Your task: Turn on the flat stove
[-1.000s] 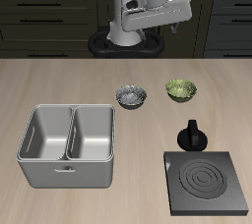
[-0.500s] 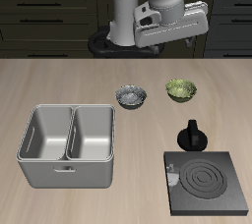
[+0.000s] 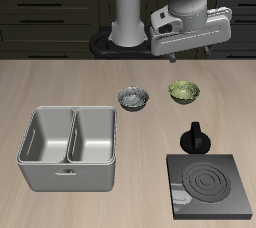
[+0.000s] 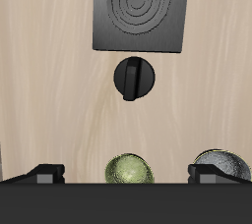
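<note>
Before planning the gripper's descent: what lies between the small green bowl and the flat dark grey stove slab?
The wrist view shows a black knob-like object between the green bowl and the flat stove; otherwise bare wooden table.

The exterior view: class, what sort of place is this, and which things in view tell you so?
Most likely a simulated kitchen counter. A flat stove with a grey ring burner lies near the table's front edge, a grey two-compartment bin sits beside it, and dark cabinets with drawers run behind.
</note>
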You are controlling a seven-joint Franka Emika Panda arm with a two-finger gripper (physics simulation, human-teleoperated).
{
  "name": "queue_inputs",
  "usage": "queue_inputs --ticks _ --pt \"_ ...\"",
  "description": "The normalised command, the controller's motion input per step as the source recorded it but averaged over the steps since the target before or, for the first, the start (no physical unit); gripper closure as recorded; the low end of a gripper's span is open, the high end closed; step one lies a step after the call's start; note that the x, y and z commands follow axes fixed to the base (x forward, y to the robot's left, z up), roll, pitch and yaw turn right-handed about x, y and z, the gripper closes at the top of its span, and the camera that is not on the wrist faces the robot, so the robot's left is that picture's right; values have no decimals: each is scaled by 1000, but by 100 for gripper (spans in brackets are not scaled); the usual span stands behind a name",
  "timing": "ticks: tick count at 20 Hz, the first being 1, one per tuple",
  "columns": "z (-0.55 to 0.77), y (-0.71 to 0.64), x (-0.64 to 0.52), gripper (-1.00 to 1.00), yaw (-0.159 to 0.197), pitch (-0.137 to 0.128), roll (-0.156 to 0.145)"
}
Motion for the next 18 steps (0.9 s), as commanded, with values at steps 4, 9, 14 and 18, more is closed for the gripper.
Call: queue_inputs --ticks 4,9,14,18 --pt "81 231 362 -100 36 -8 -33" --pt "-46 77 334 -100 23 23 -49" --pt "-130 11 179 -100 15 19 -52" --pt "-265 17 13 -100 9 10 -6"
